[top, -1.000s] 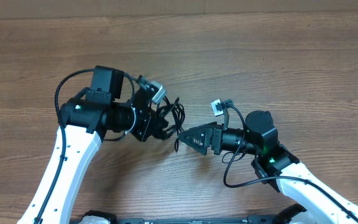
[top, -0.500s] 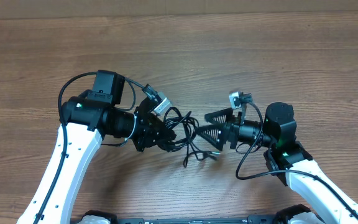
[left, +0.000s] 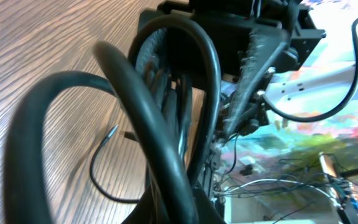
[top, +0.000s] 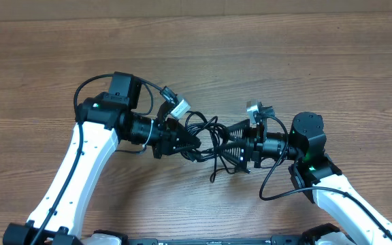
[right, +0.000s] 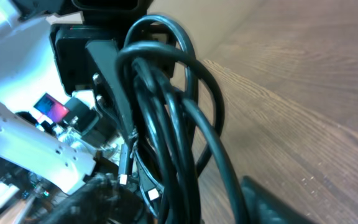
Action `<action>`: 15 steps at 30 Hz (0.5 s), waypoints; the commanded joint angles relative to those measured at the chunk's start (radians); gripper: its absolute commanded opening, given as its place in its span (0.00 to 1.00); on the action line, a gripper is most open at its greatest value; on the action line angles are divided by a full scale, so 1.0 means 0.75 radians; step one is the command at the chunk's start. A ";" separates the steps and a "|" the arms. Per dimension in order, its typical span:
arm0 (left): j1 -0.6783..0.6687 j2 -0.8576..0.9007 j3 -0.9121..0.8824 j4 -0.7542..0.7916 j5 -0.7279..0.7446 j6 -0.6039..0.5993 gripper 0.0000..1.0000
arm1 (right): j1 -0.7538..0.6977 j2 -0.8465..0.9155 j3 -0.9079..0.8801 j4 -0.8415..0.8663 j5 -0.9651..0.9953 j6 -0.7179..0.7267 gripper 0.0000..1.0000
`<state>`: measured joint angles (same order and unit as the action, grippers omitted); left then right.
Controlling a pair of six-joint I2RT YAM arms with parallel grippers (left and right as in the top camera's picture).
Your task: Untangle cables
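A loose plug end of the cables (right: 166, 143) dangles nearest the robot, low toward the wooden counter (top: 284, 54). The cables are thin, glossy black cords looped into one tangled bundle, hanging between both arms over the counter's middle. The left gripper (top: 194, 143) is clamped on the bundle's left side. The right gripper (top: 225, 144) has its fingers apart around the right side. Farther back, a white tag (top: 180, 107) is too small to read.
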<state>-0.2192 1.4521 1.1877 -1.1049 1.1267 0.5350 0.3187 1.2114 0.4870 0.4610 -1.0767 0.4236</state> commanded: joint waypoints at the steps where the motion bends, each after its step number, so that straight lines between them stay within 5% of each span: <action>1: -0.015 0.037 0.006 0.060 0.179 0.036 0.04 | 0.056 -0.021 0.034 0.007 -0.017 -0.013 0.56; 4: -0.015 0.043 0.006 0.085 0.225 0.036 0.04 | 0.092 -0.020 0.034 0.007 0.051 -0.012 0.47; 5: -0.015 0.042 0.006 0.088 0.224 0.036 0.04 | 0.093 -0.020 0.034 0.008 0.071 -0.008 0.39; 6: -0.015 0.042 0.006 0.089 0.215 0.036 0.04 | 0.092 -0.020 0.034 0.007 0.107 0.011 0.19; 8: -0.015 0.042 0.006 0.089 0.144 0.035 0.07 | 0.083 -0.020 0.034 0.008 0.152 0.082 0.06; 15: -0.013 0.042 0.006 0.125 -0.351 -0.366 0.41 | 0.067 -0.020 0.034 0.001 0.368 0.420 0.04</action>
<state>-0.2276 1.4796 1.1866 -1.0313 1.0599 0.4538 0.3794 1.2106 0.4892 0.4591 -0.9310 0.5789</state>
